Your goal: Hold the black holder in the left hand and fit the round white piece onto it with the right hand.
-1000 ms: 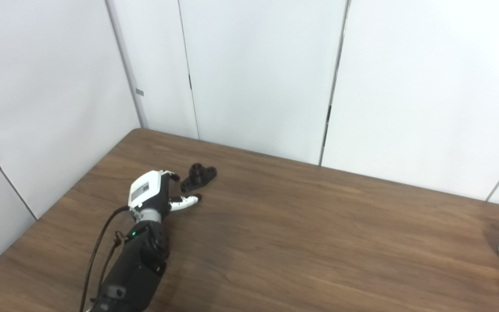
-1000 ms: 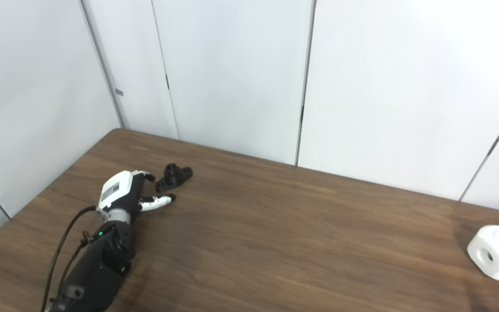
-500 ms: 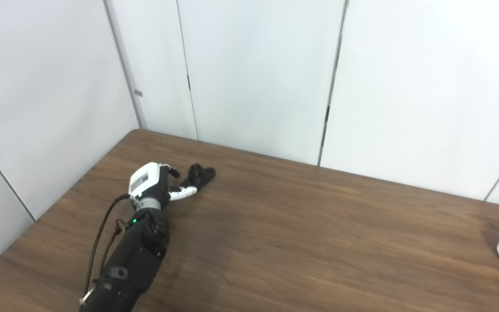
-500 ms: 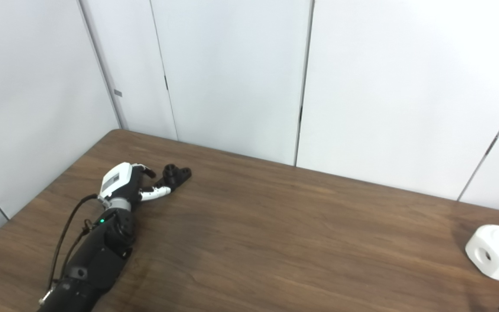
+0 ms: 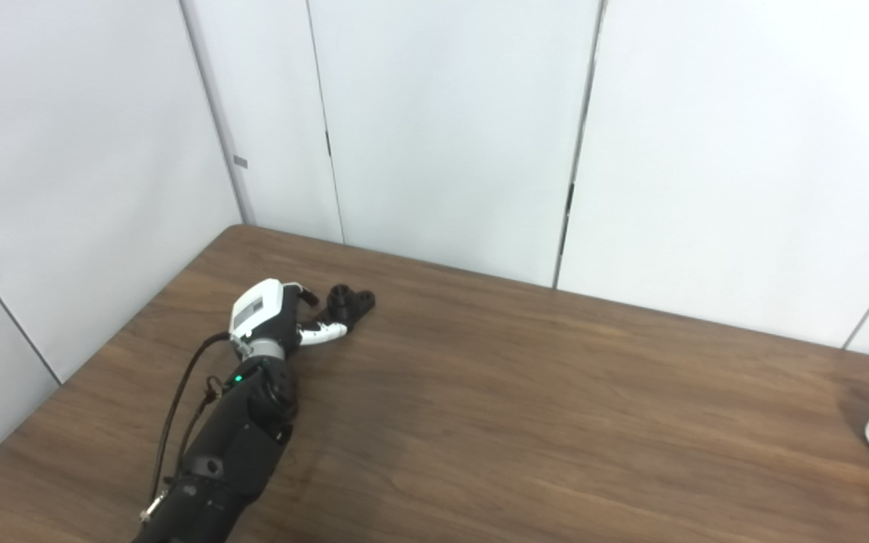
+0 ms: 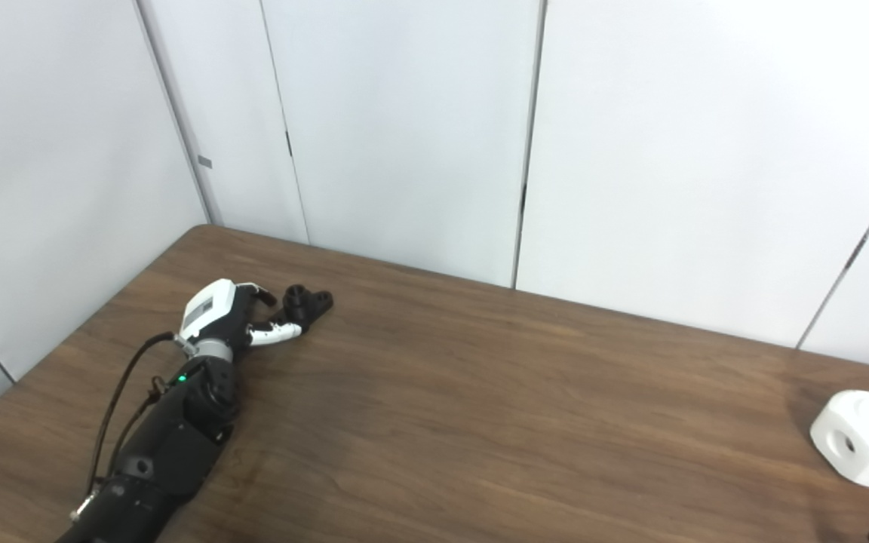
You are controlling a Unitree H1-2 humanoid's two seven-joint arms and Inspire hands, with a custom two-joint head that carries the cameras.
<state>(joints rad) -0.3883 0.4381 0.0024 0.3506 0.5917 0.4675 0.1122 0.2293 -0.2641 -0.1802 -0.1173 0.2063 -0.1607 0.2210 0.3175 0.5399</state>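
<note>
- Left eye view and right eye view both look down on a brown wooden table set against pale wall panels; every place below is given from the black holder.
- The left arm, black with a cable along it, comes in from the bottom edge and reaches up toward the black holder.
- The round white piece rests on the table far to the right of the black holder, well apart from it, with a round hole in its side and another on top.
- The left robot hand sits just left of the black holder, fingers spread around the holder's near end; it looks unclenched, though whether it already touches the holder cannot be told.
- The black holder lies on the table near the far left corner, not lifted.
- A small dark tip at the bottom right corner of the right eye view may be the right robot hand; its state cannot be told.
</note>
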